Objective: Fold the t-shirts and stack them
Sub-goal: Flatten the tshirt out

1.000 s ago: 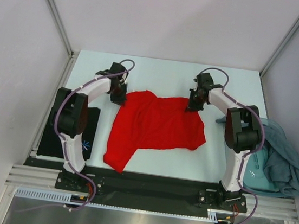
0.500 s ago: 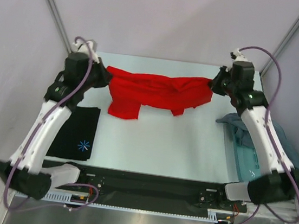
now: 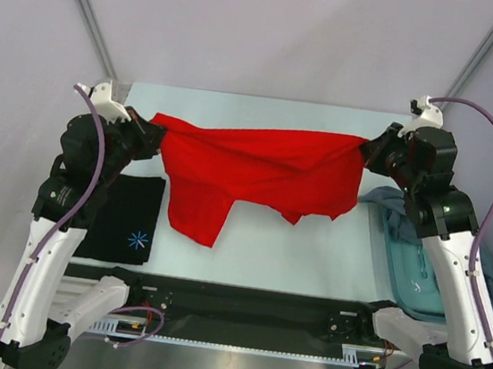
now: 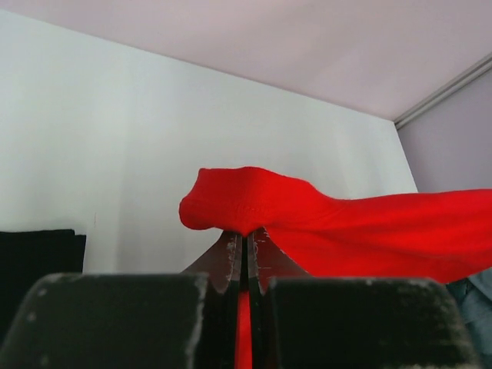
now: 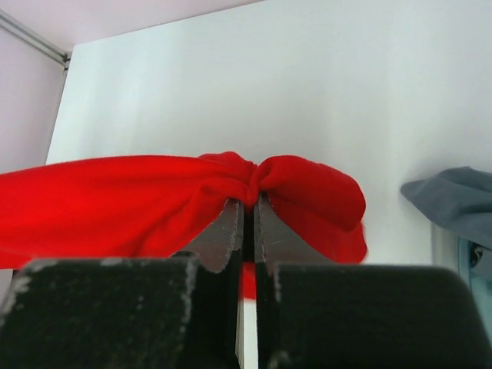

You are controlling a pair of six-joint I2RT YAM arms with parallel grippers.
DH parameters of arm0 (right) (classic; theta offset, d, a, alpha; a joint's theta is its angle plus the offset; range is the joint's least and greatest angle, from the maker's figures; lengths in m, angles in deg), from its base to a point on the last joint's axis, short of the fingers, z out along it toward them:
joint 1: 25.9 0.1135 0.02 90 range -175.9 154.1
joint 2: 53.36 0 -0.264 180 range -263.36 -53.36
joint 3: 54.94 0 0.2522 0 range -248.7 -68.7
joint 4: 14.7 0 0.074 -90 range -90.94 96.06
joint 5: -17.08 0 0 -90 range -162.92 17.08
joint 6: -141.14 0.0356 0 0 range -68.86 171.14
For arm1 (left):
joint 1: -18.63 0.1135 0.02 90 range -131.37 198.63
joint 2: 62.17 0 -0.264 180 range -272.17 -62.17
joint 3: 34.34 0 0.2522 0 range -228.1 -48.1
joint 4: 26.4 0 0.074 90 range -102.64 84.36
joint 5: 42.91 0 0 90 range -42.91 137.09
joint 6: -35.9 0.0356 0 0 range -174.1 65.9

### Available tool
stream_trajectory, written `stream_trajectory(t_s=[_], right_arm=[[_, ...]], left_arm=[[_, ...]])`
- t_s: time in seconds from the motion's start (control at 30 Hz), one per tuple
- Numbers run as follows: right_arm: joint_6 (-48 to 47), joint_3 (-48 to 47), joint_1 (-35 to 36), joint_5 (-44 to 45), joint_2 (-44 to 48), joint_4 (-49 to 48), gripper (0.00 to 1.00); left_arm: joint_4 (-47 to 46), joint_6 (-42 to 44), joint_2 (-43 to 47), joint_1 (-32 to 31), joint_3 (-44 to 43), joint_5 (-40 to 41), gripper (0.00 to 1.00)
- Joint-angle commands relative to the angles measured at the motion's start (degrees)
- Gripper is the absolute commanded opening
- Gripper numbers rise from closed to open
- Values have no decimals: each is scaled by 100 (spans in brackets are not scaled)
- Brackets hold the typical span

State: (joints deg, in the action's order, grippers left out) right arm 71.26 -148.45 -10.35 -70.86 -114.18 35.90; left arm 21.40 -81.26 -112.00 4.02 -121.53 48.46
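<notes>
Fingers (image 4: 227,257) of the left gripper (image 4: 246,234) pinch one end of the red t-shirt (image 3: 267,165), and the right gripper (image 5: 247,201) clamps the other, so it hangs stretched between them above the table (image 3: 311,246). The black t-shirt (image 3: 126,215) lies flat at left, and what seems a teal-grey heap (image 3: 397,207) sits at right.

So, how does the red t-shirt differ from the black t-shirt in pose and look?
The red t-shirt hangs stretched between the left pincer and the right pincer, both shut on it; the black t-shirt lies flat on the table, ungripped. The red t-shirt is spread wide and creased; the black t-shirt is a neat rectangle. The red t-shirt is plain; the black t-shirt bears a small blue-white starburst. Both are cloth.
</notes>
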Motion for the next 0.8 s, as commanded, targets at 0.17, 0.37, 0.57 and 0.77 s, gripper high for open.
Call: stream_trajectory(t_s=[0.17,0.37,0.57,0.77], right_arm=[[281,-129,-79,636,-974,-484,0],[546,-741,-96,1103,-3141,-819,2],[300,-2262,-79,884,-5156,-600,11],[63,-4663,-113,524,-6811,763,43]], left_arm=[[33,-114,-404,-7,328,872,0],[-591,26,-2231,142,479,1305,0],[-741,298,-4399,555,-592,1349,0],[-443,720,-5580,714,-1726,1419,4]])
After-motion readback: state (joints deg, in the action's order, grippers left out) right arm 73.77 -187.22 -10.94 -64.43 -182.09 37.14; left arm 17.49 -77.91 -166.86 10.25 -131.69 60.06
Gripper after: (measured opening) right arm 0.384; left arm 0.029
